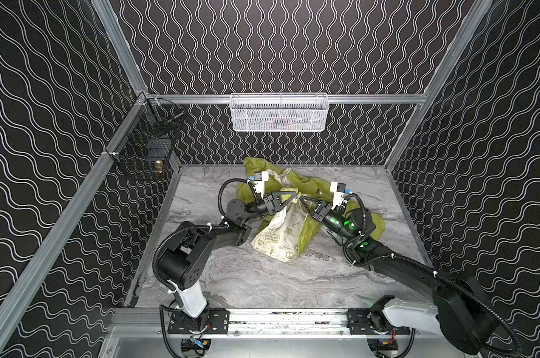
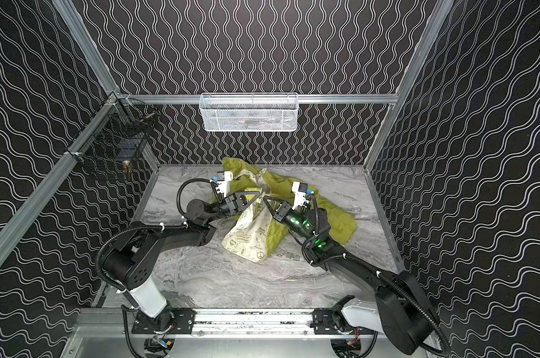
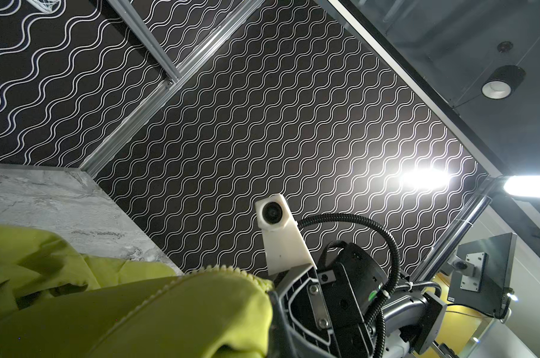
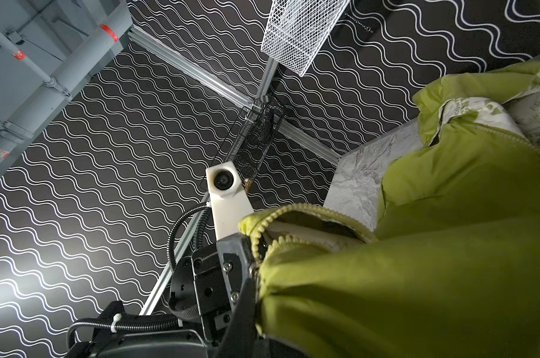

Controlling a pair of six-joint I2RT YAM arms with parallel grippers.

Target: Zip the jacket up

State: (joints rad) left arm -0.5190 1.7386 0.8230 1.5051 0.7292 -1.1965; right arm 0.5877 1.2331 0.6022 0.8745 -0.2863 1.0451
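One jacket [image 1: 313, 183] of yellow-green fabric is seen crumpled on the marble table [image 1: 262, 279], directly in front of and below the white mesh basket [image 1: 279, 113]. Its cream lining [image 1: 278, 235] is turned outward on the side farthest from that basket. On the lining, a label-shaped print appears to read "EARTH DAY EVERYDAY" [image 1: 273, 238], and one peace sign [image 1: 289, 254] is printed farther still from the basket. The other lettering on the lining is too small to be read.

Two grippers are counted. In both top views the left gripper [image 1: 296, 196] [image 2: 260, 194] and the right gripper [image 1: 301, 198] [image 2: 264, 197] are brought tip to tip over the jacket, below the middle of the white mesh basket. Both are clenched on the jacket, and a fold of it is held raised off the table between them. In the wrist views a row of pale yellow-green zipper teeth [image 4: 293, 210] [image 3: 225, 270] is shown along the pinched edge, unjoined.

Two baskets are counted: the white mesh one on the back rail, and a black wire basket [image 1: 144, 148] hung to its left on the side rail. What is kept inside either cannot be made out.
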